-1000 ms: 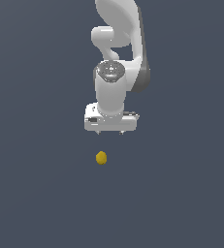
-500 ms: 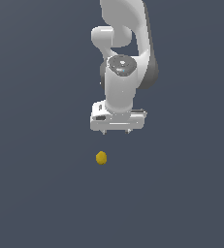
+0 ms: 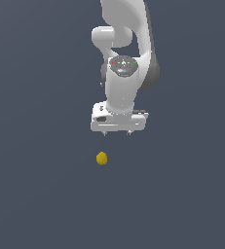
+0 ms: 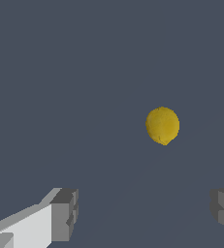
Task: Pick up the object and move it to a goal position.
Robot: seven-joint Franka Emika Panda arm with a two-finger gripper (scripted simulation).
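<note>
So the arm has its gripper (image 3: 117,132) pointed straight down with the two fingers spread wide apart and nothing between them, which makes sense for a top-down grab on something this tiny. The lemon-shaped yellow object (image 3: 101,158) sits by itself on the flat surface, a bit below the gripper in the exterior view and slightly toward that view's left, so the gripper isn't lined up over it yet. The wrist view backs that up: the object (image 4: 162,125) shows up ahead of the fingers (image 4: 65,214), off-centre toward one of them, not in the gap. There's clear space between it and either finger, no contact at all.

Best guess, this is the approach step, and the arm needs to slide over and drop before closing. Being rounded, the lump could roll if one finger nudges it first, so centring matters.

The surface (image 3: 41,194) is just a plain dark slate-blue plane, no texture, no edges, no walls visible. No goal marker can be seen either.
</note>
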